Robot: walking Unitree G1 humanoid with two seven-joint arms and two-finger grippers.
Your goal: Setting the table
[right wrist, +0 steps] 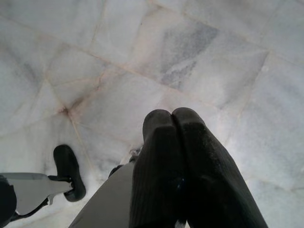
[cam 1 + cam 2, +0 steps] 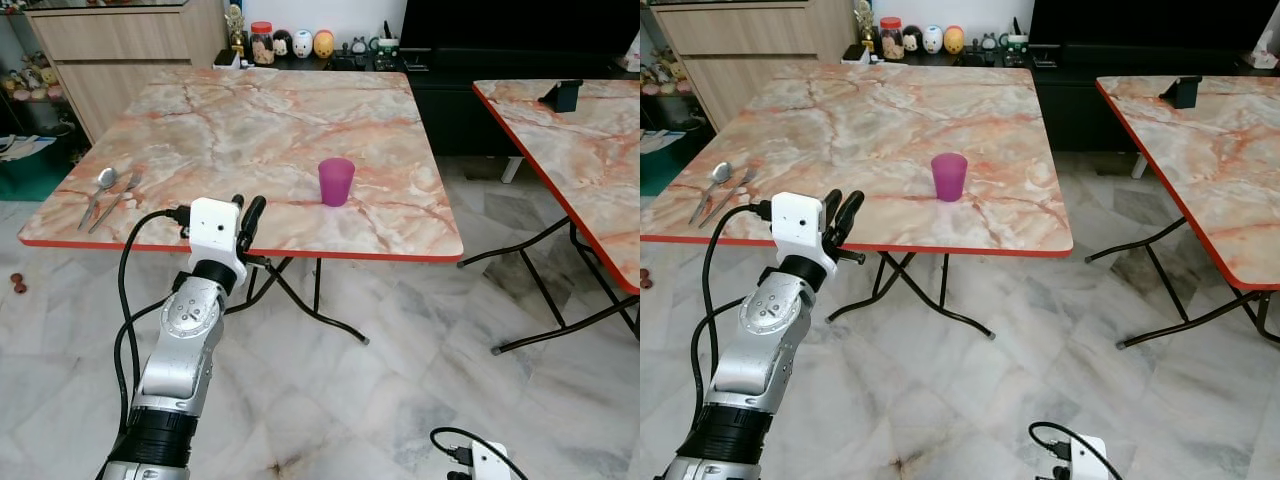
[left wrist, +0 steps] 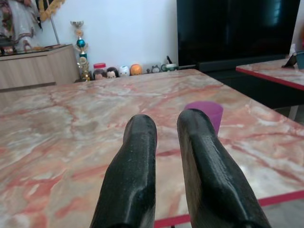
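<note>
A purple cup [image 2: 336, 181] stands upright near the front middle of the marble-patterned table [image 2: 250, 110]. A spoon [image 2: 100, 190] and a fork [image 2: 122, 192] lie side by side at the table's front left corner. My left gripper [image 2: 248, 208] is raised at the table's front edge, left of the cup and short of it. In the left wrist view its fingers [image 3: 140, 156] are open by a narrow gap and hold nothing, with the cup [image 3: 208, 111] just beyond them. My right gripper [image 1: 172, 114] hangs low, shut and pointing at the floor.
A second marble table [image 2: 580, 150] stands to the right with a dark object [image 2: 565, 95] on it. Folding legs [image 2: 300, 300] spread under the near table. A wooden cabinet [image 2: 110, 50] and a low black console with figurines [image 2: 300, 45] line the back wall.
</note>
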